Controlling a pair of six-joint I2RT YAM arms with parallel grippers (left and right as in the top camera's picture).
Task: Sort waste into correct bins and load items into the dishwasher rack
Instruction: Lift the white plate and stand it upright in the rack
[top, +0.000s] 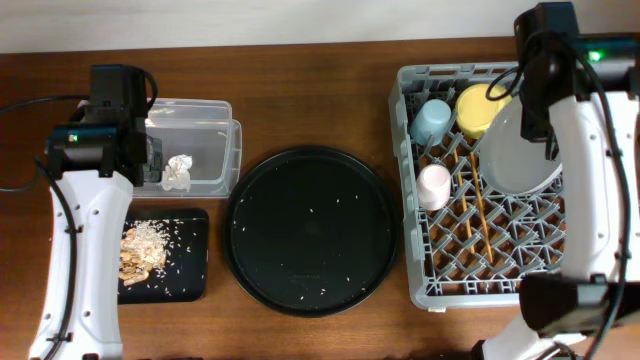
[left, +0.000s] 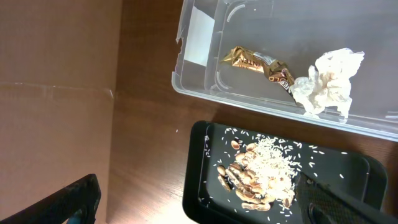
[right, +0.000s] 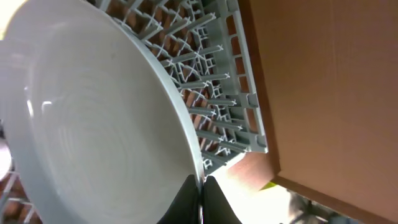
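Observation:
The grey dishwasher rack (top: 440, 272) at the right holds a blue cup (top: 431, 121), a pink cup (top: 433, 186), a yellow bowl (top: 477, 108) and wooden chopsticks (top: 477, 215). My right gripper (right: 199, 190) is shut on the rim of the pale grey-white plate (top: 510, 160), held tilted over the rack (right: 214, 106). The clear box (top: 214, 150) holds the white tissue (top: 178, 171) and the gold-brown wrapper (left: 258, 65). The shallow black tray (top: 190, 270) holds beige food scraps with rice (top: 142, 250). My left gripper (left: 199, 208) is open and empty above the tray (left: 199, 168) and clear box (left: 249, 25).
A large round black tray (top: 308, 232) with a few scattered rice grains lies in the middle of the brown wooden table. The rack's lattice wall is close to the table's right edge.

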